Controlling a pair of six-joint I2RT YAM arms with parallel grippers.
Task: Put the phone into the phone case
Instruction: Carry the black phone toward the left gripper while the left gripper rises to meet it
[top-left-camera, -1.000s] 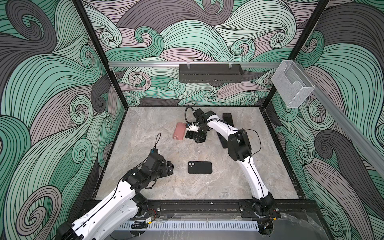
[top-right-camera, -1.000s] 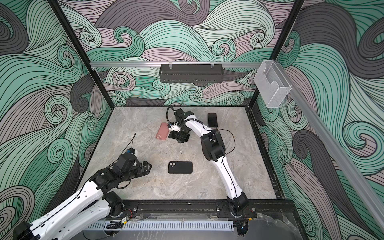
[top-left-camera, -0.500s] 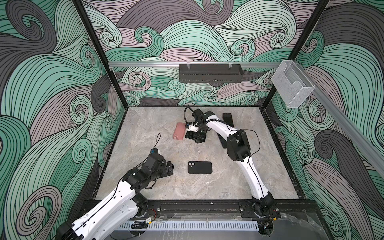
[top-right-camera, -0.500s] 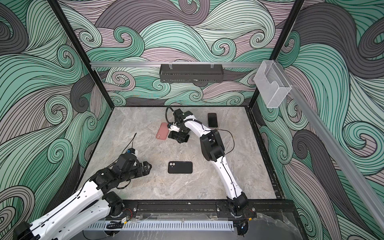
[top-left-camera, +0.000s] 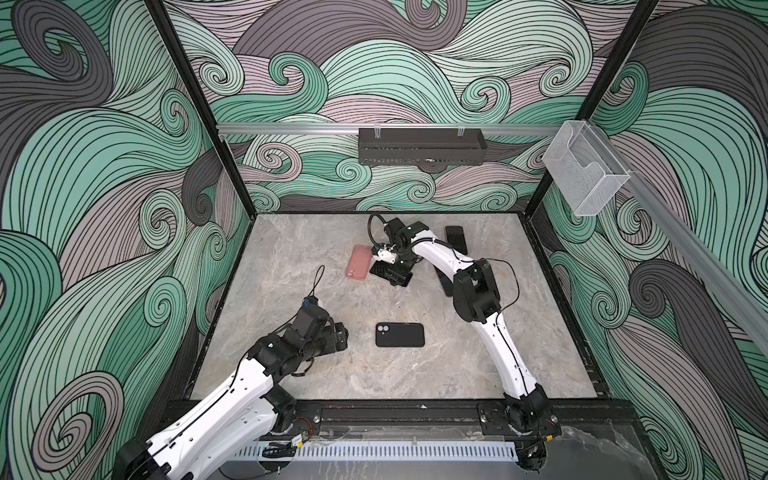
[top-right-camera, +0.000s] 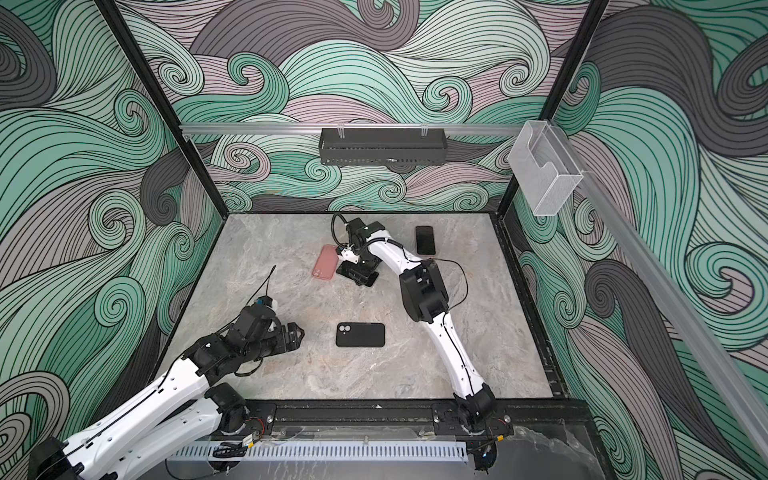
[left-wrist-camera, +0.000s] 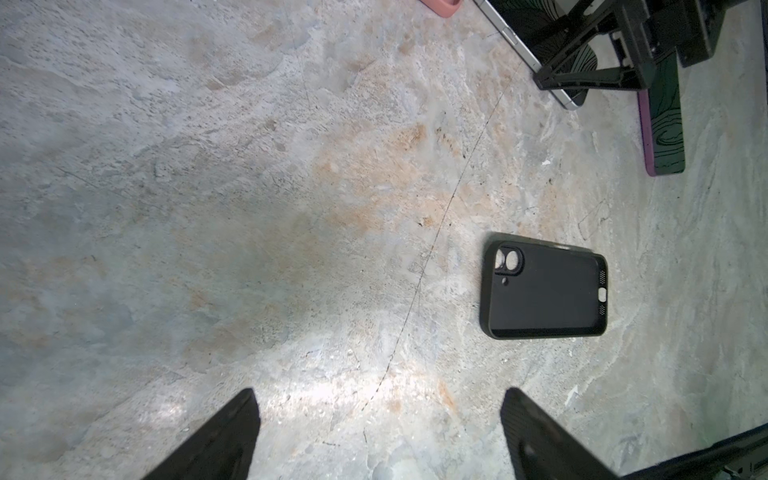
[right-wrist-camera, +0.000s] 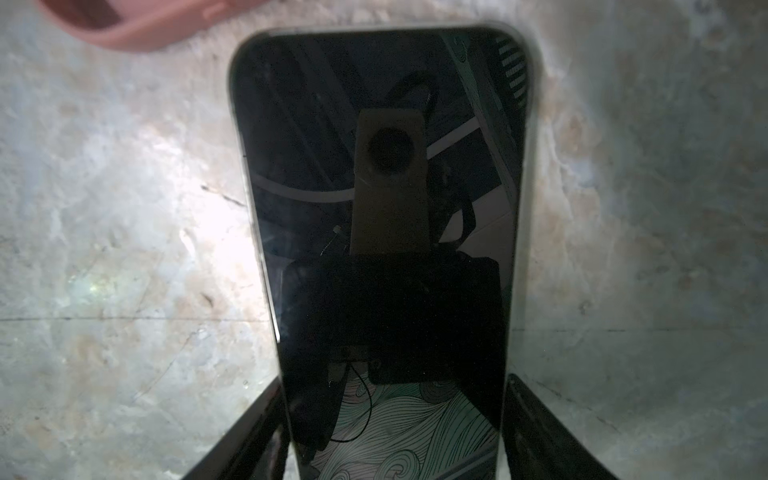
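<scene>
phone (right-wrist-camera: 382, 208) flat — seemingly diagonal, case (top-left-camera: 400, 334) crosswise

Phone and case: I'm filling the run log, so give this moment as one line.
right gripper: astride phone, grip unclear | left gripper: open, empty | black case: empty, on table | phone: screen up, uncased

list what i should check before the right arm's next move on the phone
1. Right gripper straddles the phone: ok, with a finger beside each long edge.
2. Firm hold on the phone: cannot tell, because contact at the edges is unclear.
3. Phone lies flat, screen up: ok.
4. Pink case clear of the phone: cannot tell, it lies right by one corner.
5. Black case empty, open side up: ok, as far as the left wrist view shows.
6. Left gripper open and empty: ok, short of the black case.
</scene>
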